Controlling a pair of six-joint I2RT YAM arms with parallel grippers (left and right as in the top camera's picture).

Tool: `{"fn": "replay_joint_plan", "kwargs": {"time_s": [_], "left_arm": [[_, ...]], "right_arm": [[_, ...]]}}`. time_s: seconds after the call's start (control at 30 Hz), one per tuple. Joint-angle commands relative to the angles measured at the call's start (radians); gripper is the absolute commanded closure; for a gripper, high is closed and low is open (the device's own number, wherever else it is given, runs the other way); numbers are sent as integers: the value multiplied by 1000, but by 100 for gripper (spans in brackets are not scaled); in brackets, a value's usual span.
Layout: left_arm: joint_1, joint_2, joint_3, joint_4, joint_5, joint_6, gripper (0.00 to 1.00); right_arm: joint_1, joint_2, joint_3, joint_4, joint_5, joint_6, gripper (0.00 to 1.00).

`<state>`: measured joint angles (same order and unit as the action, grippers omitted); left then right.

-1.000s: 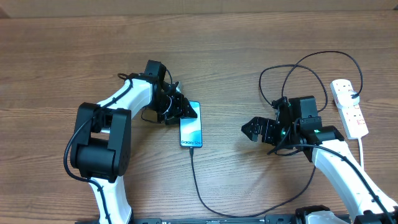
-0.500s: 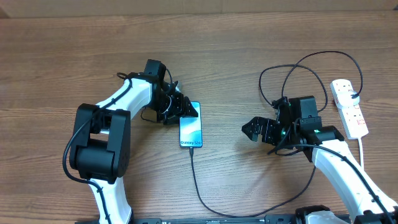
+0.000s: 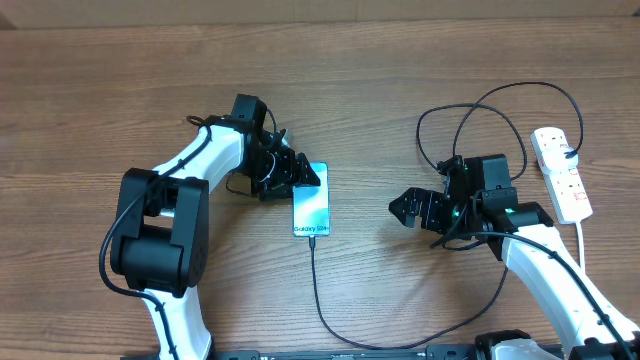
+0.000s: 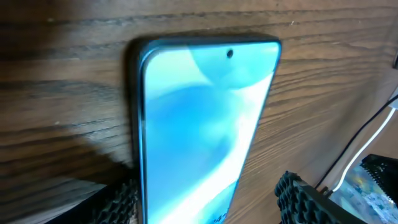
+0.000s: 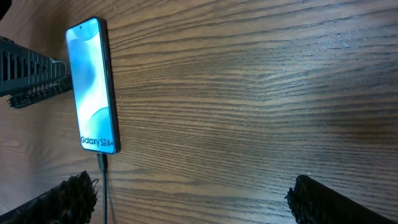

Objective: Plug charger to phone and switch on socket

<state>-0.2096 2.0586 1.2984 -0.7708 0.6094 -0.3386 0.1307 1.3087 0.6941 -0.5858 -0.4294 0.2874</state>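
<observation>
Overhead:
- Phone (image 3: 311, 212) lies flat on the wooden worktop (image 3: 380, 60), left of centre, screen up and lit blue.
- Charger (image 3: 318, 290), a thin black cable, meets the phone's near short edge. It runs toward the front edge of the worktop, curves right, then loops up behind the right arm toward the socket (image 3: 561, 176).
- Socket is a white power strip at the far right, well apart from the phone. A black plug sits in it near its far end. The switch positions are too small to tell.
- Its thick white cord (image 3: 583, 250) trails toward the front.
- Left claw (image 3: 297, 178) is at the phone's far end.
- Right claw (image 3: 418, 222) is low over bare wood between phone and socket, spread wide and gripping nothing.

Left wrist:
- The phone's camera end fills the view.
- The ribbed fingers (image 4: 121, 200) are at the phone. The left one is right at the phone's edge and the right one is over the phone.
- The claw is spread narrower than the phone and is not clamped on it.

Right wrist:
- Phone at upper left, with "Galaxy S24" readable near its lower edge.
- The charger tip is seated in that edge and the cable drops out of view.
- The left claw's ribbed pad (image 5: 31, 68) is at the phone's left side.
- The right claw's own fingertips (image 5: 329, 200) sit at the bottom corners, far apart, over bare wood.
</observation>
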Motion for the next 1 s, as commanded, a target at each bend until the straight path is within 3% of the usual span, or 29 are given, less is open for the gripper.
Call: {"fn": "replay_joint_plan", "kwargs": {"time_s": [0.0, 0.07, 0.1, 0.13, 0.17, 0.5, 0.8, 0.97], "left_arm": [[14, 126, -79, -10, -366, -2, 29], [14, 126, -78, -9, -366, -2, 28], [14, 125, -77, -10, -366, -2, 20], [14, 125, -75, -11, -366, -2, 3], [14, 124, -68, -18, -368, -1, 0], [14, -7, 140, -262, -535, 1, 0], [-31, -442, 171, -279, -542, -52, 0], [-115, -696, 171, -346, -700, -100, 0]], "right_arm": [[-3, -17, 19, 4, 11, -4, 0], [-3, -17, 19, 4, 10, -4, 0], [-3, -17, 19, 4, 11, -4, 0], [-3, -17, 19, 4, 10, -4, 0], [-3, -17, 19, 4, 10, -4, 0], [-3, -17, 19, 4, 10, -4, 0], [-3, -17, 19, 19, 10, -4, 0], [-3, -17, 19, 35, 10, -4, 0]]}}
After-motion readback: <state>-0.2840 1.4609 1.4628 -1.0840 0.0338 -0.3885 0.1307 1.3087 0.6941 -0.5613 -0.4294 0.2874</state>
